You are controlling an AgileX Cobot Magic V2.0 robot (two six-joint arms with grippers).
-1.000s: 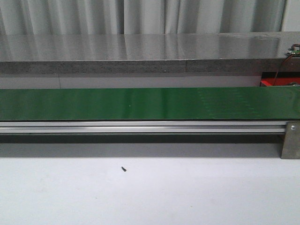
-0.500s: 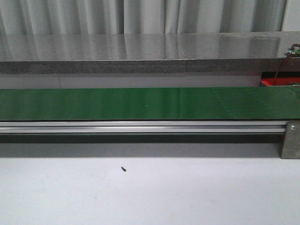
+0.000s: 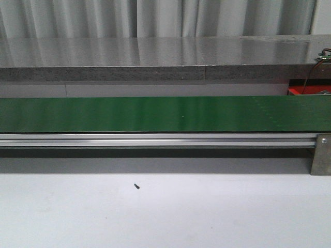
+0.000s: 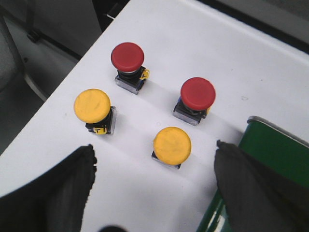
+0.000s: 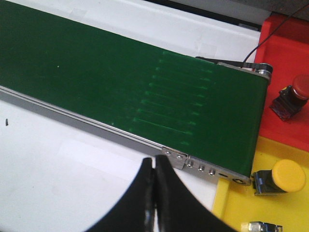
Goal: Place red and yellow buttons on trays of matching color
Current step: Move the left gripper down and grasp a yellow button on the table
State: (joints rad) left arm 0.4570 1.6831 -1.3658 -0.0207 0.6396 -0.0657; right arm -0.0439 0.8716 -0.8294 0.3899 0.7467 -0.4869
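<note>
Above four buttons (image 4: pixel 171 144): left claw (image 4: pixel 153 181) spread wide | right claw (image 5: pixel 155 193) over belt (image 5: pixel 120 82), apparently pinched empty

My left tool (image 4: pixel 153 191), two broad black matte fingers (image 4: pixel 58 188), my right tool (image 5: pixel 155 193), slim black curved fingers (image 5: pixel 137 200), smooth and unmarked

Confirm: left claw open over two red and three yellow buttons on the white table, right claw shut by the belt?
Not quite. The left wrist view shows two yellow buttons, not three, beside the two red buttons. The left claw is open over them; the right claw is shut near the green belt.
</note>
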